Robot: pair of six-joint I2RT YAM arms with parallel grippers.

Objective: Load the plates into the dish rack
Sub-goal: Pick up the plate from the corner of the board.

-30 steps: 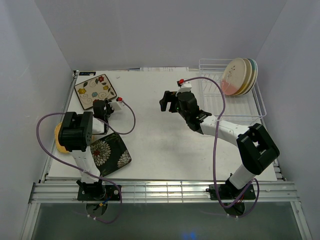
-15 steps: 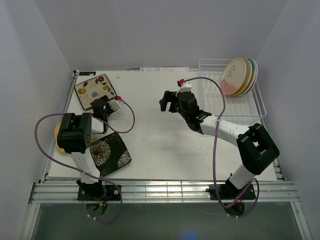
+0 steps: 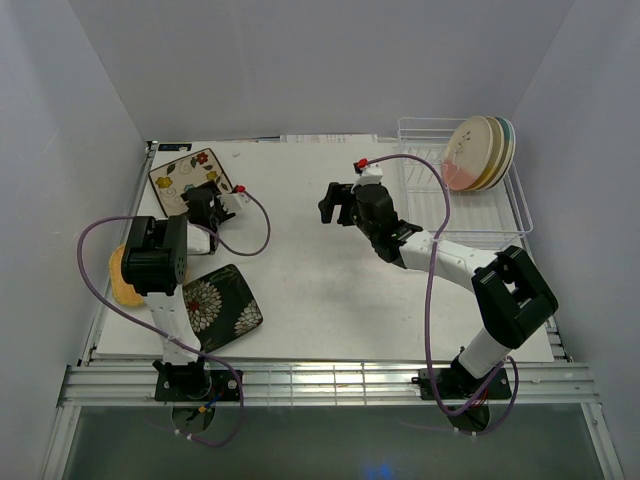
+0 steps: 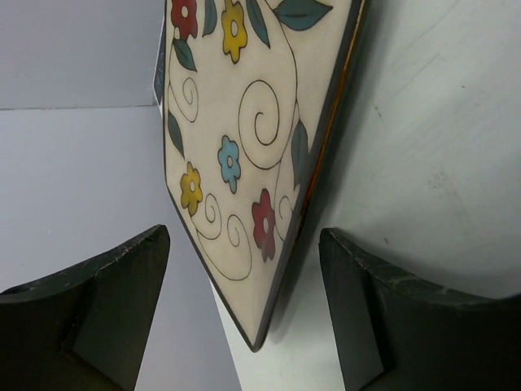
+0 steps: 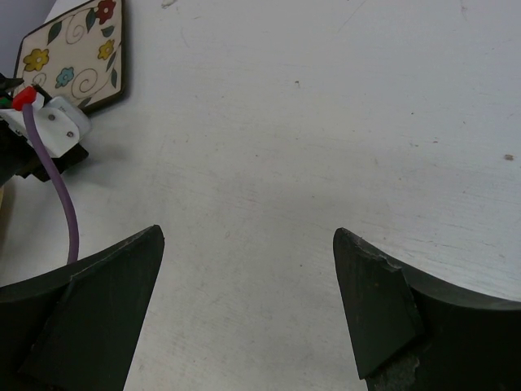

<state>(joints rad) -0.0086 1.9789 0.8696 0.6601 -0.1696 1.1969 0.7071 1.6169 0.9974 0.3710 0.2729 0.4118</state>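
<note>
Now that the left gripper point(image 3: 206, 203) has spread wide and slid up to the flowered cream plate point(image 3: 178, 176) at the table's point(image 3: 320, 290) far-left corner, jaws straddling its edge, a grab looks next; the right gripper point(image 3: 336, 206) waits, fingers apart, empty.

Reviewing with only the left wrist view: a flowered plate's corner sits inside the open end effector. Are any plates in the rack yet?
Observer: Yes, a bunch of round plates stands on edge at the dish rack's right end.
Operator: What else lies loose?
Observer: A black floral plate and an orange-yellow plate, both beside the left arm.
Operator: And the right arm?
Observer: Its end effector hovers open over bare table, holding nothing.
</note>
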